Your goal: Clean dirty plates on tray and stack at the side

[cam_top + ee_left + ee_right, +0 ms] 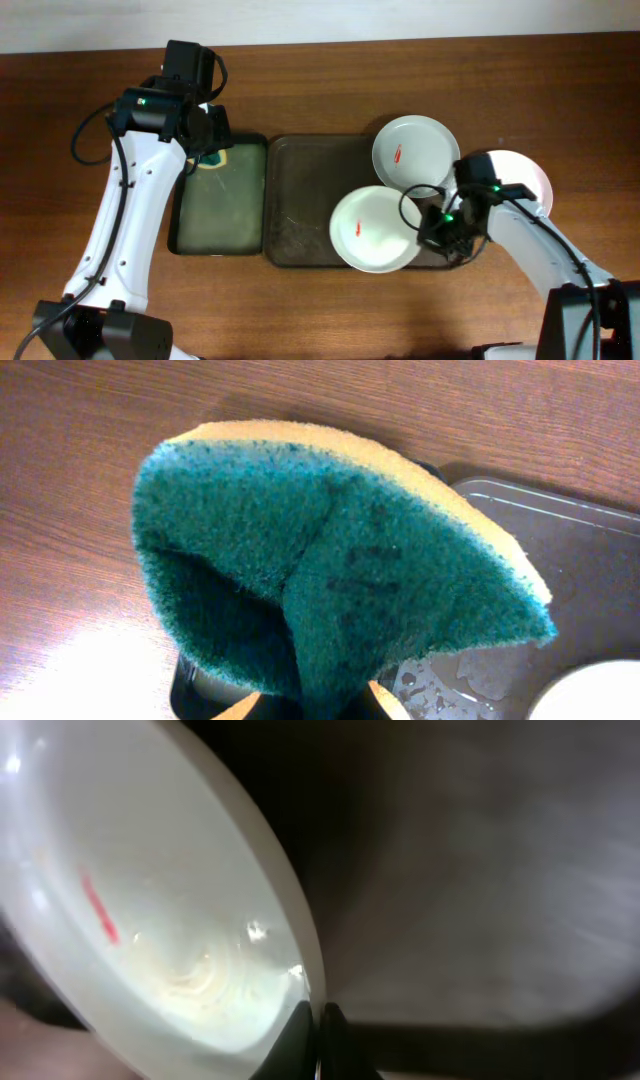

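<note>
right pincer is clenched on the rim of the near plate, which lies on the tray. left pincer grasps a sponge. plate judged stiff, glossy, slippery, breakable: grip the raised rim only.

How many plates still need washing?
Two. Done: the side plate already sits off the tray on the right, with no smear showing. In hand: the right gripper pinches the front plate by its rim, and the left gripper holds the sponge. Left: the front plate and back plate both show red smears.
</note>
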Robot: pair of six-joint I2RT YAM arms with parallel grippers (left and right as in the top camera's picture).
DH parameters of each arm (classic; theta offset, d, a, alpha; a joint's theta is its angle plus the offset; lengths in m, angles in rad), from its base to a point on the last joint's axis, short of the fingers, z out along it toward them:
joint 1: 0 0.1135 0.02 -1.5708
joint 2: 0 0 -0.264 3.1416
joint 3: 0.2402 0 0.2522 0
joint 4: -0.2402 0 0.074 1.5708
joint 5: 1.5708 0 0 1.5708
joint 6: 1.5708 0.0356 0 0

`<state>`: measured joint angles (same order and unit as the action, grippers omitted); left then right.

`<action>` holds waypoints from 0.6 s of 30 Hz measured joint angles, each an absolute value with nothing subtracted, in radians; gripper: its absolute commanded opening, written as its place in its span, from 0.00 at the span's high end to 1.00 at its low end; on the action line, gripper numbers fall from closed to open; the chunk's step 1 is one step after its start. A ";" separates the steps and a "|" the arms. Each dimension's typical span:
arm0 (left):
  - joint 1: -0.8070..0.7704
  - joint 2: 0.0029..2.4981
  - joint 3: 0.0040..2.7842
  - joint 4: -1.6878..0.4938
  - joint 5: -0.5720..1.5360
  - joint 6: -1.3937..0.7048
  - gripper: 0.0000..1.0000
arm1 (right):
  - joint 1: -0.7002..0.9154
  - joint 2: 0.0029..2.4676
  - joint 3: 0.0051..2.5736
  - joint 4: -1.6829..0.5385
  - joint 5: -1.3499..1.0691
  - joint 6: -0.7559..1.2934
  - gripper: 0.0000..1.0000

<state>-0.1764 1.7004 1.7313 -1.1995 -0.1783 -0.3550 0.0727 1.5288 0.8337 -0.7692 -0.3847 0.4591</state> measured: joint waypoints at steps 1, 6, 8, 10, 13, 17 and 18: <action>-0.176 1.700 1.731 -1.200 -0.179 -0.355 1.00 | 0.077 1.529 0.834 -0.761 -0.392 0.472 0.96; -0.176 1.700 1.731 -1.200 -0.179 -0.355 1.00 | 0.226 1.533 0.834 -0.643 -0.374 0.563 0.96; -0.176 1.700 1.731 -1.200 -0.179 -0.355 1.00 | 0.289 1.544 0.834 -0.580 -0.332 0.609 0.96; -0.176 1.700 1.731 -1.200 -0.179 -0.355 1.00 | 0.327 1.552 0.834 -0.536 -0.296 0.644 0.96; -0.176 1.700 1.731 -1.199 -0.179 -0.355 1.00 | 0.377 1.558 0.833 -0.464 -0.216 0.712 0.96; -0.176 1.700 1.731 -1.200 -0.179 -0.355 1.00 | 0.382 1.558 0.833 -0.410 -0.176 0.766 0.53; -0.176 1.700 1.731 -1.200 -0.179 -0.355 1.00 | 0.382 1.558 0.834 -0.407 -0.168 0.782 0.44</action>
<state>-0.1764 1.7004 1.7313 -1.1995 -0.1787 -0.3550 0.3817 1.5581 0.8337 -0.4068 -0.1684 0.7822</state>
